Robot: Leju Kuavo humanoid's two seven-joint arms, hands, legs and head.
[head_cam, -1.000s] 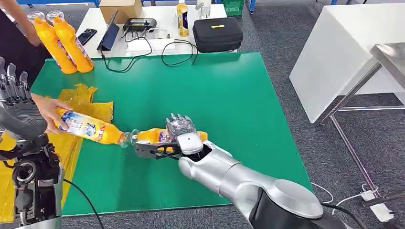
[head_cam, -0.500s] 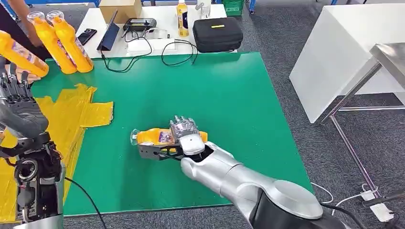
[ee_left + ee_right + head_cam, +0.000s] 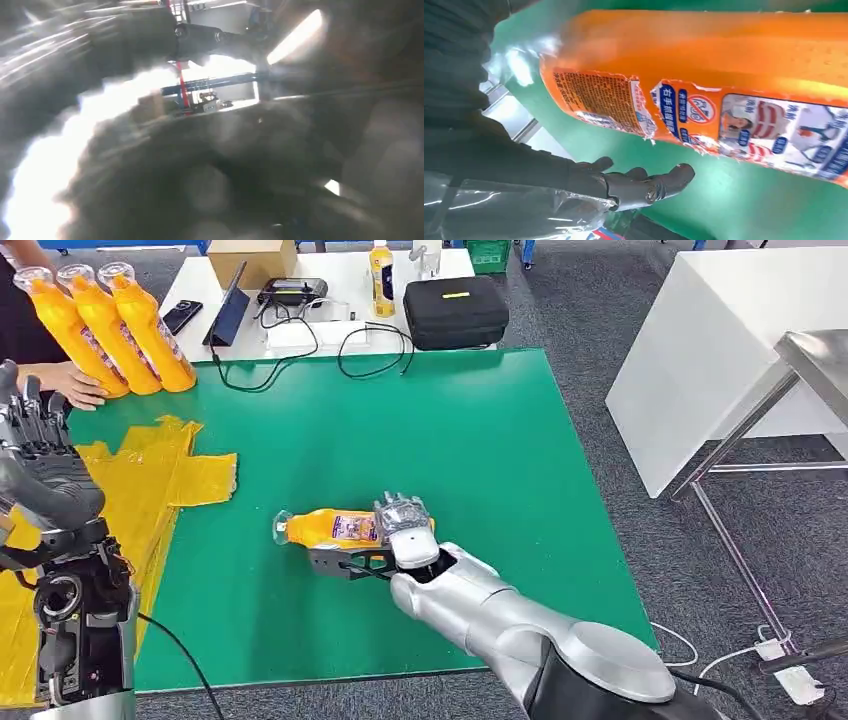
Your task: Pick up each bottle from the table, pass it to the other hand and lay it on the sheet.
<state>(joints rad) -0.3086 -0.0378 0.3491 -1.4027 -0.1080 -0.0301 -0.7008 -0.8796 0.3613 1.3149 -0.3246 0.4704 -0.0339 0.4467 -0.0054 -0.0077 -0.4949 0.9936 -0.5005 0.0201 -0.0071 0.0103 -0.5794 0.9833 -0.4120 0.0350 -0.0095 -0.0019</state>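
One orange bottle lies on its side on the green table, its base hidden under the right hand. The right wrist view shows the dark fingers extended beside the bottle with green between them, so whether they grip it is hard to tell. The left hand is raised at the left edge over the yellow sheet, fingers upright and apart, holding nothing. The left wrist view is a blur. Three more bottles stand at the far corner, a person's hand beside them.
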